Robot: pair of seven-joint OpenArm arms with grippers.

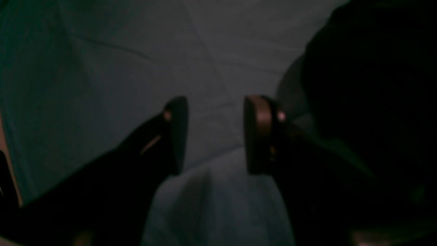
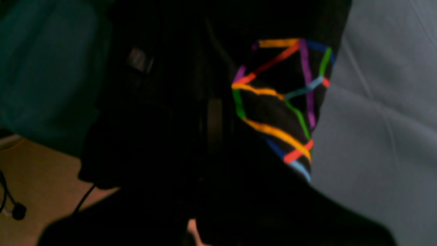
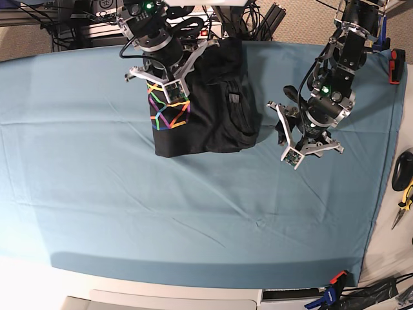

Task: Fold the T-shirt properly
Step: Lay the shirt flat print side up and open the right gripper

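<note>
Near cloth: the teal table cloth (image 3: 129, 213) is lying bare before us.
Left gripper (image 1: 215, 135): we are hovering it released, jaws apart, beside the shirt, waiting.
Black fabric T-shirt (image 3: 219, 110): lying bunched at the far edge, rainbow line graphic showing.
Right gripper (image 3: 169, 79): we are moving it, shut and empty, above the T-shirt.

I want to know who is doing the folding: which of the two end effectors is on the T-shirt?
Neither right now: the right end effector is shut and empty above the T-shirt; the left end effector hangs open over bare teal cloth.
</note>
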